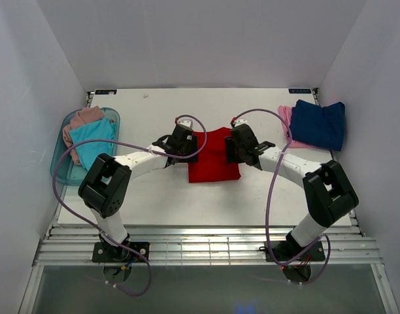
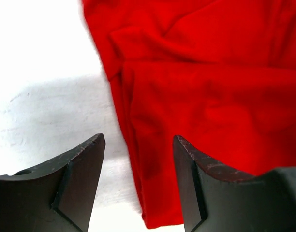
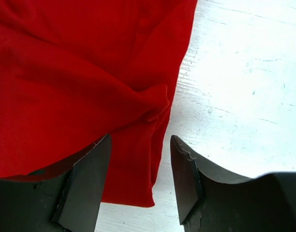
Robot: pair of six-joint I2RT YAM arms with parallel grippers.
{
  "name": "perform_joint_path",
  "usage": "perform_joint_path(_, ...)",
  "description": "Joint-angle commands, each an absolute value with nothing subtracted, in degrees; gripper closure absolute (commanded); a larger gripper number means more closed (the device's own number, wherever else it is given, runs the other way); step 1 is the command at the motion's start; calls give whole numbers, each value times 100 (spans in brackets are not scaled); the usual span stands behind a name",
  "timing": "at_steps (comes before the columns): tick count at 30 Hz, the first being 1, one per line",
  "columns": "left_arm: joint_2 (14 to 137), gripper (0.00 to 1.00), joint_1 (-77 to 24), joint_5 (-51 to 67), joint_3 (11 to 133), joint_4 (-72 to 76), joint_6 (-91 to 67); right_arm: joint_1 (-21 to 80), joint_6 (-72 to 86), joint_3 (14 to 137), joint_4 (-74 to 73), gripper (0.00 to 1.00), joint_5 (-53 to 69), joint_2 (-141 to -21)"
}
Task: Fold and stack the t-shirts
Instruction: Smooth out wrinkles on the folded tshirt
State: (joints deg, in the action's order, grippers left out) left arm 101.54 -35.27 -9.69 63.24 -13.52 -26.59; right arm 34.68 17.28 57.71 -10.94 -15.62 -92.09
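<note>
So red t-shirt sat mid table, left gripper and right gripper both w/ jaws apart straddling its opposite side edges, prob lined up to pinch for next fold.

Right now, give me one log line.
left gripper open at red t-shirt left edge | right gripper open at its right edge | nothing gripped

The red shirt is plain bright red (darker only in its creases). Plain too are the navy shirt, pink shirt, turquoise shirt and pink-beige shirt. The tub is translucent teal, the desk white, the left end effector and right end effector black, and the cables purple.
</note>
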Motion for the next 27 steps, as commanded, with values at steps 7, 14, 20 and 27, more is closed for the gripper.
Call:
perform_joint_path(7, 9404, 31, -3366, -484, 5854, -186, -2610, 3393, 1433, 5687, -528, 42, -1714, -9387)
perform_joint_path(14, 9711, 31, -3305, -281, 5888, 140, -2663, 3287, 1275, 5686, -158, 42, -1573, -9632)
perform_joint_path(20, 10011, 32, -3305, -281, 5977, 220, -2654, 3217, 1195, 5888, -79, 43, -1450, -9773)
perform_joint_path(27, 10134, 34, -3305, -325, 6056, 202, -2637, 3182, 1116, 6055, 141, 43, -1266, -9923)
